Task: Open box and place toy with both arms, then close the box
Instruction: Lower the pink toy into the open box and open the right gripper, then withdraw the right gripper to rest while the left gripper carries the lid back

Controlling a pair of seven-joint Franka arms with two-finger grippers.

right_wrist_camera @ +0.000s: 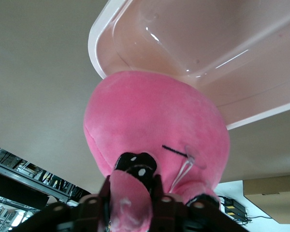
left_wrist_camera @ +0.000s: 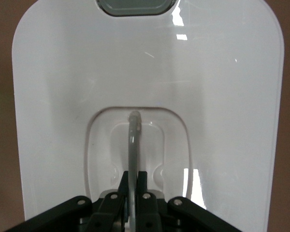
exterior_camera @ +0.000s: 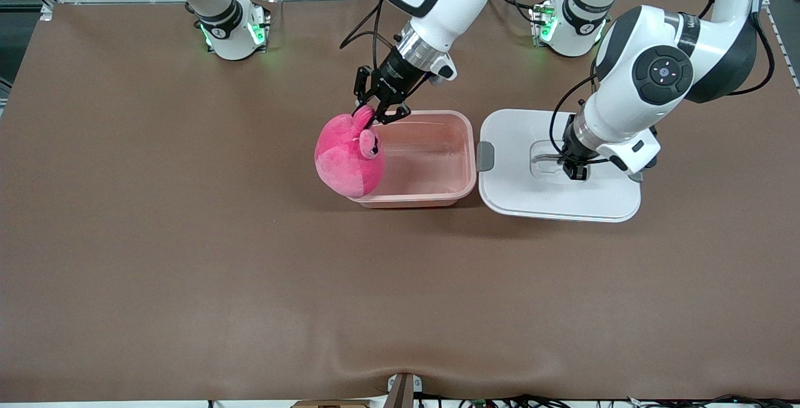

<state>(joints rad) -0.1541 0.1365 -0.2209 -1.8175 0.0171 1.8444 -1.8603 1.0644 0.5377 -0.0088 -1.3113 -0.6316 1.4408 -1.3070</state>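
Releasing: right gripper (exterior_camera: 375, 112) pinching the toy (exterior_camera: 349, 157) at the box (exterior_camera: 437, 192) rim
Left gripper (exterior_camera: 576, 169): clamped on the lid (exterior_camera: 525, 199) handle (left_wrist_camera: 133, 159) beside the box
Risk: toy may topple outside, hanging above the rim

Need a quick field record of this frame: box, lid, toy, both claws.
box: pink tub, open, nothing lying inside yet
lid: white lid held flat above the table beside the box, toward the left arm's end
toy: pink plush hanging over the box rim at the right arm's end, partly outside the box
right claw: right claw at the toy's top, a bit of plush between the fingers; release state unclear
left claw: left claw shut on the lid handle
stage: box opened, toy not yet fully in, lid not yet on
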